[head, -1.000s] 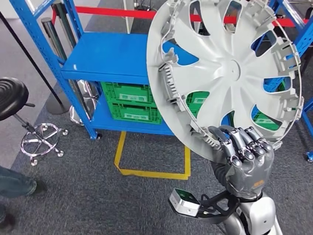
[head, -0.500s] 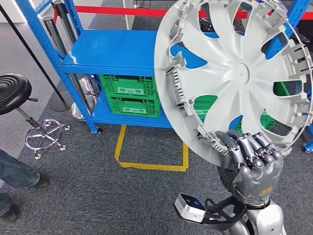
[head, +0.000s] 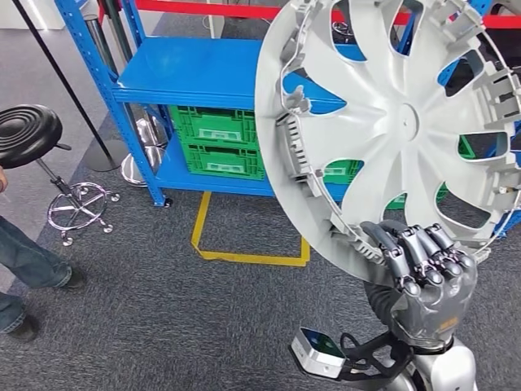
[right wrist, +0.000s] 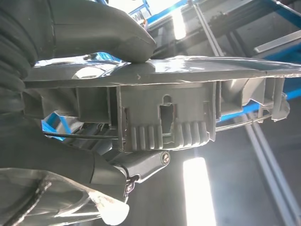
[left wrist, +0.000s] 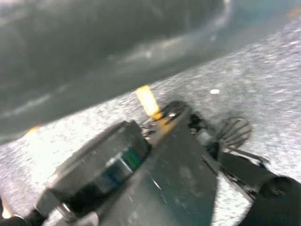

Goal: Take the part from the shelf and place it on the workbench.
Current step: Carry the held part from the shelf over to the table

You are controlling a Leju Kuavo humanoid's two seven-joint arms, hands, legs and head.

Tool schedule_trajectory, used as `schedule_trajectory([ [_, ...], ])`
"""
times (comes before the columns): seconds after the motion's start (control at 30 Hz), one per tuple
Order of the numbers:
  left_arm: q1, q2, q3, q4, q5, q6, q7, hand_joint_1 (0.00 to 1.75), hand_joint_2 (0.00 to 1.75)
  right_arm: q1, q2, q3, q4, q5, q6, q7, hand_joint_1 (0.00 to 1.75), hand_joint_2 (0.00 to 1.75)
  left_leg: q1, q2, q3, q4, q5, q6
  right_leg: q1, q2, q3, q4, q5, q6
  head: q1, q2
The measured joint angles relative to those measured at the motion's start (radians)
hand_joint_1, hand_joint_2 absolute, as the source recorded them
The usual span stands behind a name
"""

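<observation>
The part is a large silver-grey wheel cover (head: 393, 122) with curved spokes and clips along its rim. I hold it up in front of the blue shelf (head: 184, 77); its inner side faces the head camera. My right hand (head: 424, 281) grips its lower rim, with the fingers (head: 430, 252) curled over the edge. In the right wrist view the thumb (right wrist: 103, 33) presses one face of the wheel cover's rim (right wrist: 167, 94) and a dark finger (right wrist: 142, 165) lies under it. The left wrist view is blurred and looks down at grey floor.
Green crates (head: 215, 138) sit on the shelf's lower level. A yellow taped square (head: 251, 240) marks the grey carpet in front of it. A black stool (head: 28, 134) stands at the left, and a person's legs (head: 28, 265) are at the left edge. Red barrier tape (head: 178, 6) runs behind.
The whole view has shifted: shelf and stool slid right and up as the camera moved. The wheel cover stays in my right hand, now a little further right in the picture. The person's legs came further in.
</observation>
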Motion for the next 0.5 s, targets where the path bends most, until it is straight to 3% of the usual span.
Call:
schedule_trajectory([
  [0.1,0.003,-0.002,0.000,0.000,0.000,0.000,0.000,0.00,0.00,0.004,0.000,-0.004,0.000,0.000,0.000,-0.001,1.75,1.75,-0.001,0.005,-0.051,0.004,0.042,0.013,0.000,0.003,-0.031,0.164,-0.158,0.005,0.004,0.000],
  [0.13,0.003,-0.003,0.000,0.000,-0.001,0.000,0.000,0.00,0.00,0.004,0.000,-0.005,0.000,0.000,0.000,-0.001,1.75,1.75,-0.002,0.005,-0.071,0.009,0.055,0.013,0.000,0.003,-0.032,0.226,-0.178,0.007,0.004,0.000],
  [0.17,0.003,-0.004,-0.001,0.000,-0.001,0.000,0.000,0.00,0.00,0.005,0.000,-0.007,0.000,0.000,0.000,-0.001,1.75,1.75,-0.003,0.006,-0.092,0.016,0.067,0.012,0.001,0.003,-0.025,0.267,-0.172,0.008,0.004,0.000],
  [0.2,0.003,-0.005,-0.001,0.000,-0.001,0.000,0.000,0.00,0.00,0.005,0.000,-0.008,0.000,0.000,0.000,-0.001,1.75,1.75,-0.003,0.007,-0.114,0.024,0.077,0.010,0.000,0.003,-0.004,0.276,-0.146,0.009,0.004,0.000],
  [0.23,0.003,-0.006,-0.001,0.001,-0.001,0.000,0.000,0.00,0.00,0.005,0.000,-0.010,0.000,0.000,0.000,-0.001,1.75,1.75,-0.002,0.007,-0.136,0.034,0.087,0.008,0.000,0.003,0.034,0.250,-0.116,0.010,0.004,0.000],
  [0.27,0.003,-0.006,-0.001,0.001,-0.001,0.000,0.000,0.00,0.00,0.005,0.000,-0.010,0.000,0.000,0.000,-0.001,1.75,1.75,-0.002,0.007,-0.155,0.044,0.095,0.004,-0.001,0.003,0.088,0.191,-0.104,0.010,0.004,0.000],
  [0.33,0.003,-0.007,-0.001,0.001,-0.002,0.000,0.000,0.00,0.00,0.005,0.000,-0.011,-0.002,0.000,0.000,-0.002,1.75,1.75,-0.004,0.005,-0.182,0.066,0.110,-0.005,0.000,0.004,0.203,0.038,-0.135,0.008,0.005,0.000],
  [0.37,0.003,-0.008,-0.001,0.001,-0.002,0.000,0.000,0.00,0.00,0.006,0.000,-0.012,-0.004,0.000,0.000,-0.003,1.75,1.75,-0.004,0.005,-0.190,0.073,0.118,-0.010,0.002,0.004,0.234,-0.013,-0.157,0.004,0.005,0.000],
  [0.4,0.004,-0.009,-0.001,0.001,-0.002,0.000,0.000,0.00,0.00,0.007,0.000,-0.012,-0.005,0.000,0.000,-0.004,1.75,1.75,-0.004,0.004,-0.195,0.076,0.127,-0.015,0.005,0.005,0.243,-0.036,-0.166,-0.001,0.005,0.000],
  [0.43,0.005,-0.009,-0.001,0.001,-0.003,0.000,0.000,0.00,0.00,0.008,0.000,-0.013,-0.006,0.000,0.000,-0.005,1.75,1.75,-0.003,0.004,-0.198,0.076,0.135,-0.020,0.005,0.003,0.232,-0.034,-0.161,-0.008,0.006,0.000],
  [0.47,0.006,-0.009,-0.001,0.001,-0.004,0.000,0.000,0.00,0.00,0.008,0.000,-0.014,-0.006,0.000,0.000,-0.006,1.75,1.75,-0.001,0.002,-0.203,0.080,0.129,-0.026,0.004,0.002,0.222,-0.033,-0.153,-0.016,0.005,0.000],
  [0.5,0.008,-0.009,-0.001,0.001,-0.005,0.000,0.000,0.00,0.00,0.008,0.000,-0.015,-0.006,0.000,0.000,-0.007,1.75,1.75,0.001,0.001,-0.209,0.097,0.101,-0.033,0.003,0.000,0.212,-0.033,-0.142,-0.026,0.004,0.000],
])
